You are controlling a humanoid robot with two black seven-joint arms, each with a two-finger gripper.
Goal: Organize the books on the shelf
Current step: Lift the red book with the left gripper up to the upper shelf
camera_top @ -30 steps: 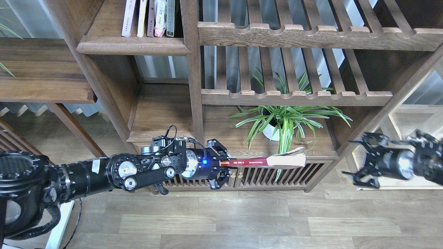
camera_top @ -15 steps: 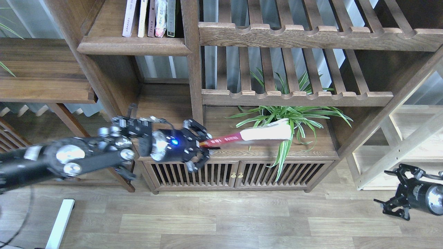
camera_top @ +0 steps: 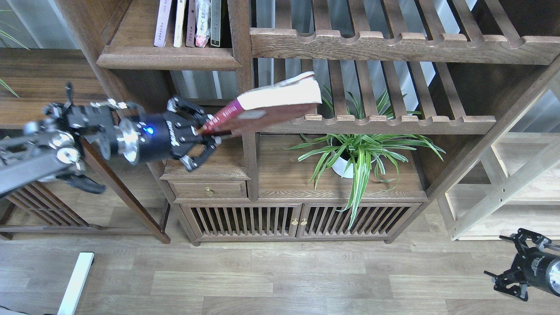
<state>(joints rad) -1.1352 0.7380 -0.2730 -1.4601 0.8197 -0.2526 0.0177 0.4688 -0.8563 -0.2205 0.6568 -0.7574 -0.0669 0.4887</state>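
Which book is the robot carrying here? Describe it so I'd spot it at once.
Start at the dark wooden bookcase and its central upright post. Crossing that post, the red book sticks out tilted from the left claw. Unlike the upright row of books on the upper shelf, it hangs in mid-air.

Matt dark-brown wooden shelf (camera_top: 168, 57); red paper book (camera_top: 271, 103) with glossy cover.

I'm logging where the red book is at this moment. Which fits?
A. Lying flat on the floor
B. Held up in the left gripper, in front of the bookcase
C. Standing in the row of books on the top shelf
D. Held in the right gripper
B: the left gripper clamps the red book by its spine end, tilted up in front of the bookcase post.
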